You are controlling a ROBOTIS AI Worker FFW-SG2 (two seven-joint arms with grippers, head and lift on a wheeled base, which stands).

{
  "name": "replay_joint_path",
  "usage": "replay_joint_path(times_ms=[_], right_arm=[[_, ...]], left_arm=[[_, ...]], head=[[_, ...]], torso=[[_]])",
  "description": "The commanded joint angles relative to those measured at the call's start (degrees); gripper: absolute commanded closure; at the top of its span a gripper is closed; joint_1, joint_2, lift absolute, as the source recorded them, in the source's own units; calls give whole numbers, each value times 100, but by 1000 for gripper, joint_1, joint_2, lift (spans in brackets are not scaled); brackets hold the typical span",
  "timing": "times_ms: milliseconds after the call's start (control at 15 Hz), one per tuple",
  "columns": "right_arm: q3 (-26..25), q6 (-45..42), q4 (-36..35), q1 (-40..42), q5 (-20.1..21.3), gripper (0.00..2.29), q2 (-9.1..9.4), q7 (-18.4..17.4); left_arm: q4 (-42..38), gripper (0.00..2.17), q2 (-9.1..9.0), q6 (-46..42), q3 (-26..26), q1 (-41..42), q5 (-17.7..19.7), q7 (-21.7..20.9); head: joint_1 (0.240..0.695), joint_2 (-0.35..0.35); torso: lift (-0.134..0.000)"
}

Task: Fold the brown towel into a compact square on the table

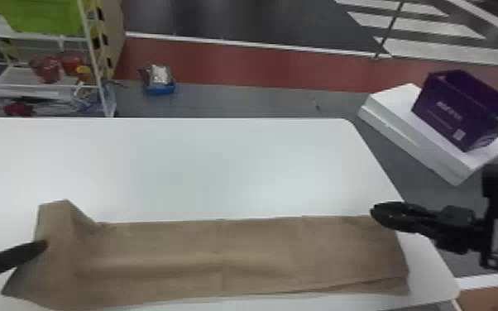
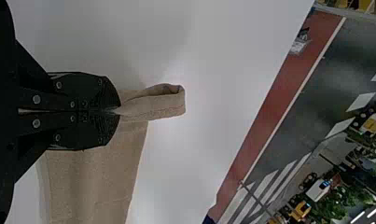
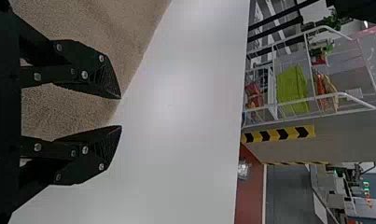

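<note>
The brown towel (image 1: 235, 260) lies as a long, wide strip across the table's near part, its left end bunched and raised. At that left end is my left gripper (image 1: 45, 245); in the left wrist view the left gripper (image 2: 118, 111) is shut on the towel (image 2: 153, 105), with a looped fold sticking out past the fingertips. Over the strip's far right corner stands my right gripper (image 1: 373, 213). In the right wrist view the right gripper (image 3: 121, 112) is open, with the towel (image 3: 66, 109) behind its parted fingers and nothing visibly pinched.
The white table (image 1: 227, 165) extends beyond the towel. Past its right edge, a purple basket (image 1: 463, 111) sits on a white box (image 1: 401, 128). A white rack (image 1: 33, 78) with a green bin (image 1: 41, 16) stands behind at the left.
</note>
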Motion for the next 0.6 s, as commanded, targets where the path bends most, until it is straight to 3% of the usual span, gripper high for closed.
replay_joint_path(times_ms=[0,533], right_arm=[[116,-35,164,-48,26,2219,-5,33],[758,53,384,-163,211,2216,4,279]], left_arm=[[-136,1737,-15,54,64,-151,277,53],[-136,1737,-15,54,266,-204,453,36]], head=[[695,-184],[695,-146]], torso=[[-123],[-123]])
